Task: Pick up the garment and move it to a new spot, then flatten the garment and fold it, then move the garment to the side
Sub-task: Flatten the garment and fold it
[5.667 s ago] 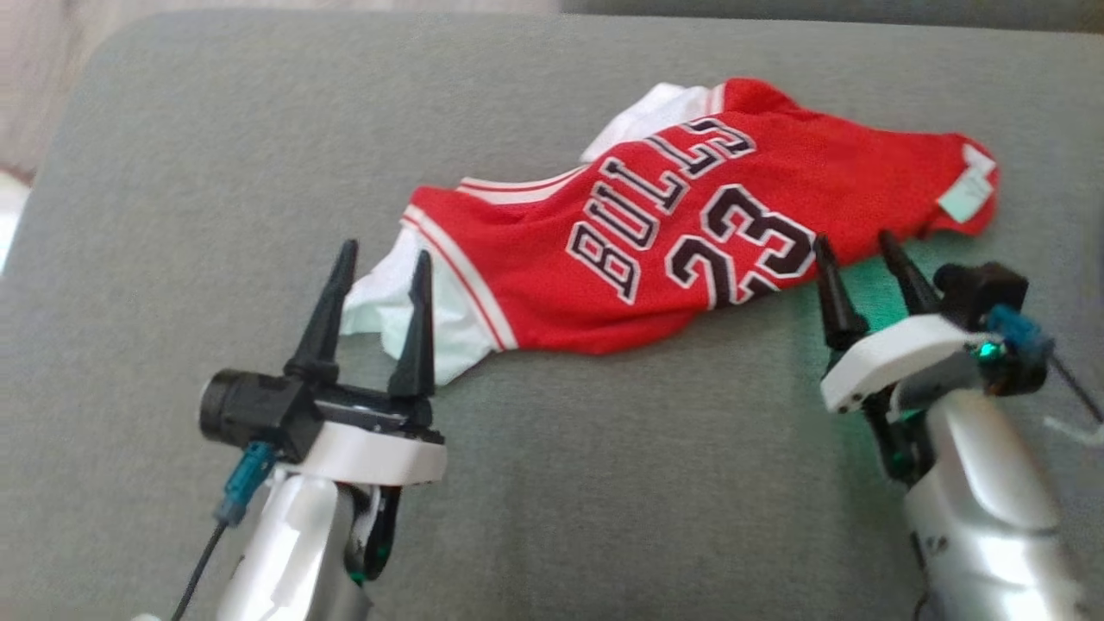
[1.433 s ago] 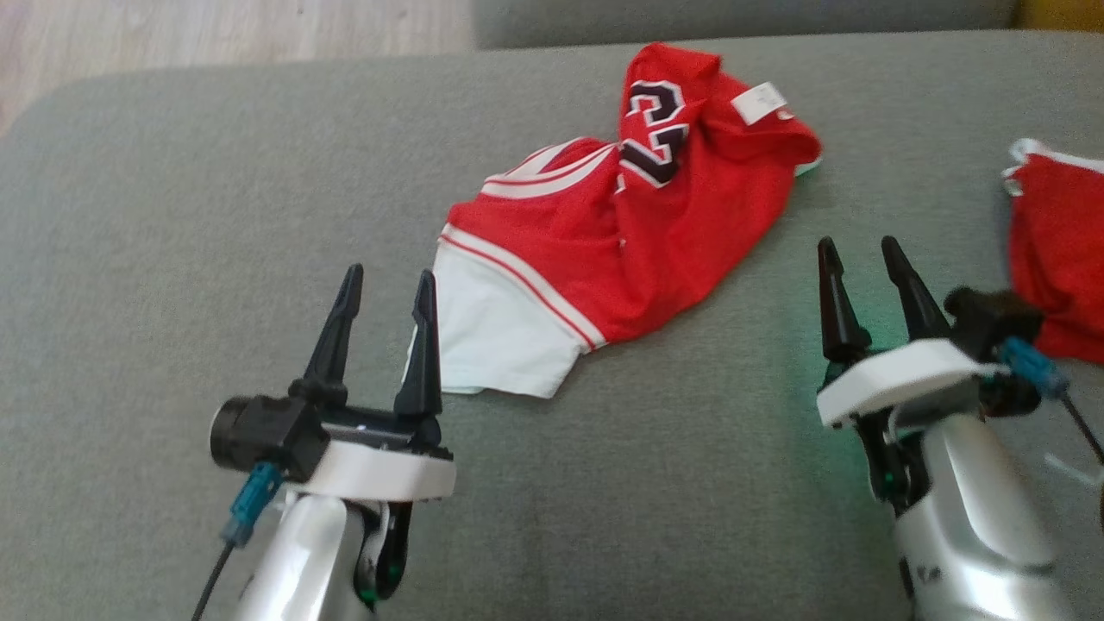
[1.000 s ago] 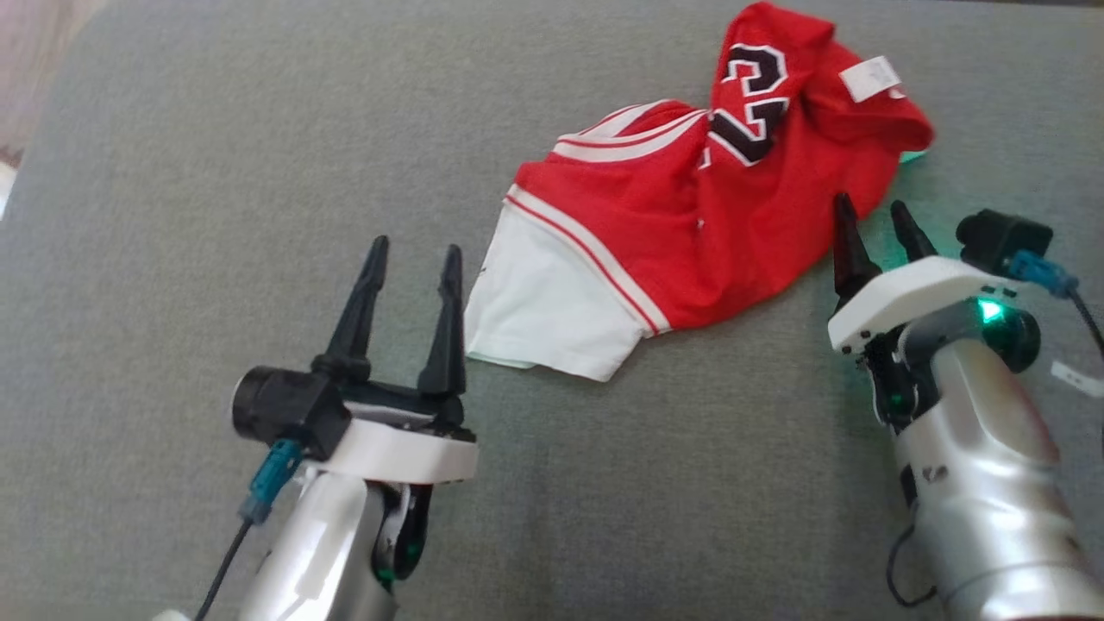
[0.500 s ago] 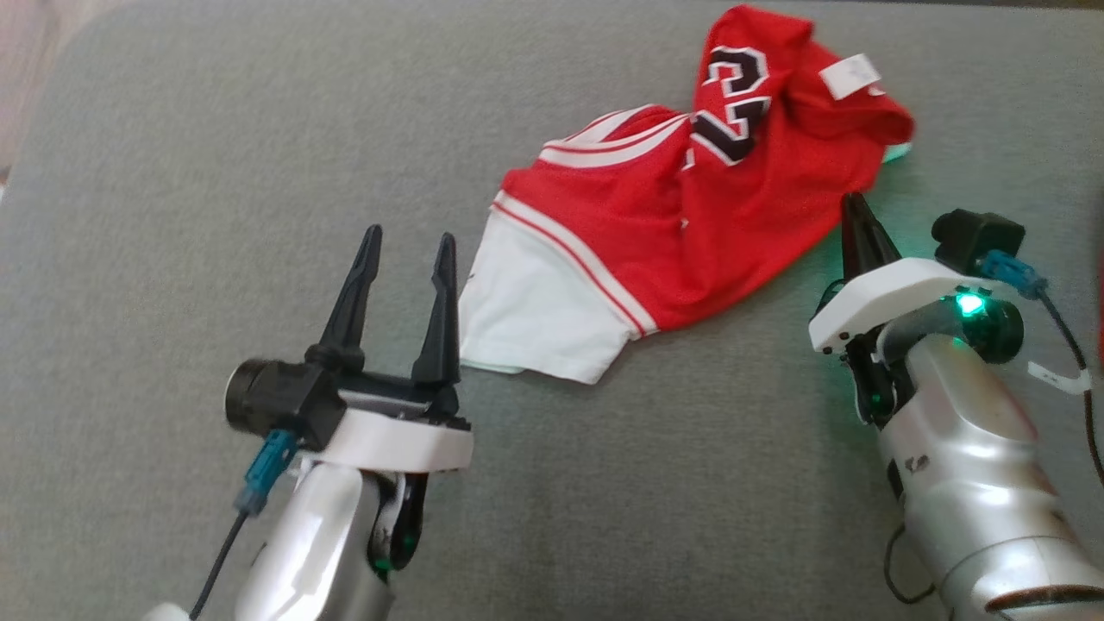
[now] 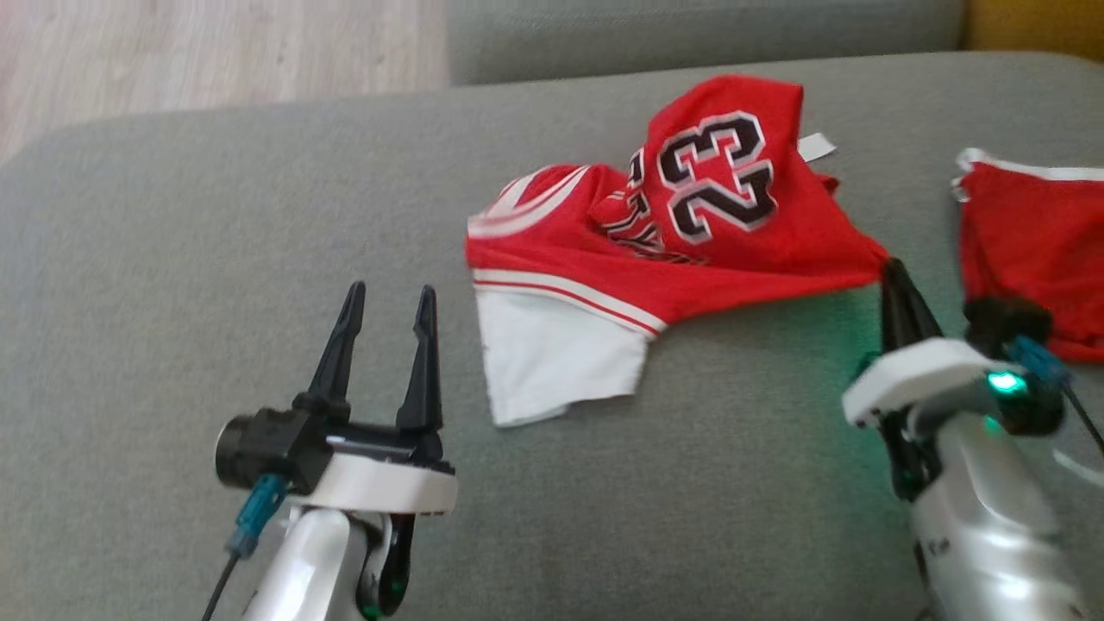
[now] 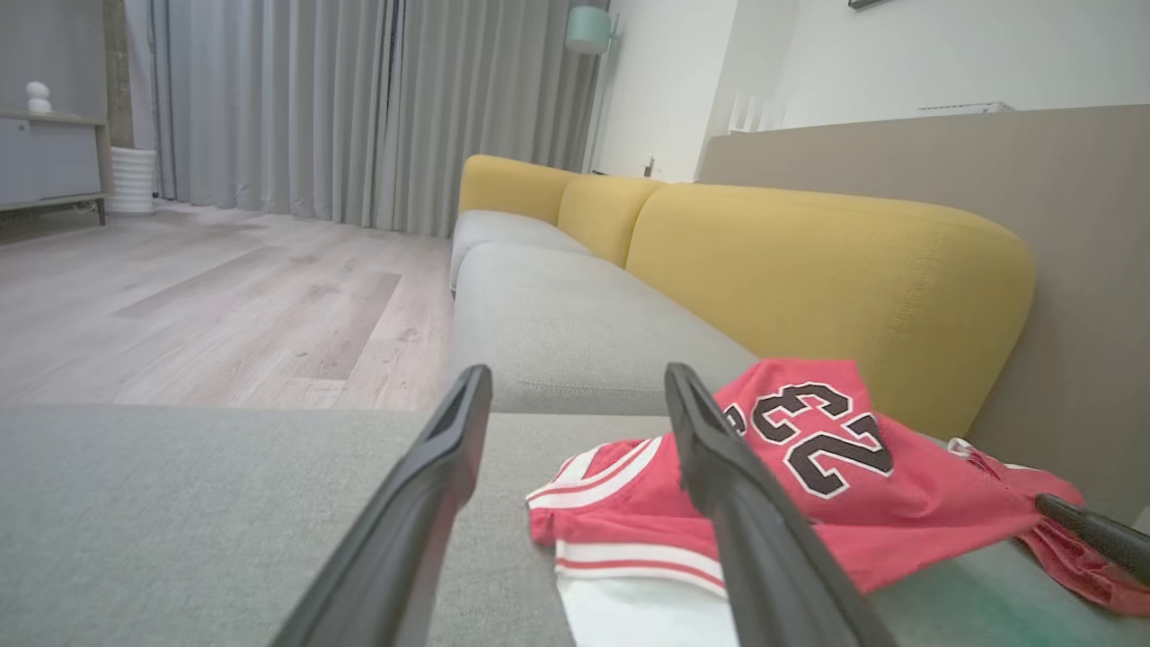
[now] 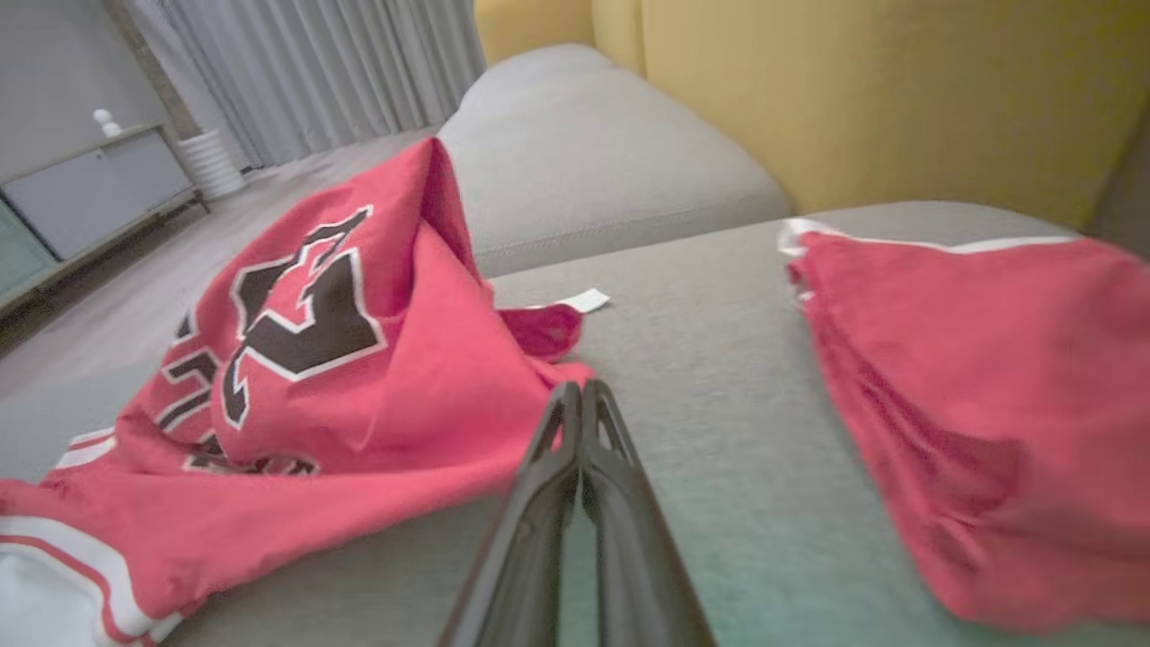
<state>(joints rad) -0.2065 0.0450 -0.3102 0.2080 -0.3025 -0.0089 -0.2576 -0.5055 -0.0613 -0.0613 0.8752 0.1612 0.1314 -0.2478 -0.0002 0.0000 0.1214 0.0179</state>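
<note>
The red jersey (image 5: 690, 250) lies crumpled on the grey sofa cushion (image 5: 216, 259). One corner is drawn to a point at the right gripper (image 5: 890, 274), whose fingers are pressed together, apparently pinching that corner. The left gripper (image 5: 390, 295) hovers wide open and empty beside the jersey's white panel. The flattening is under way; folding and setting aside remain. "23" reads clearly, but the lettering beneath it is bunched and the white tag (image 5: 815, 147) is illegible.

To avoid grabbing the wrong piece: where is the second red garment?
In the head view the second red garment lies on the grey cushion at the picture's right edge, just beyond the right gripper, apart from the numbered jersey to its left.
</note>
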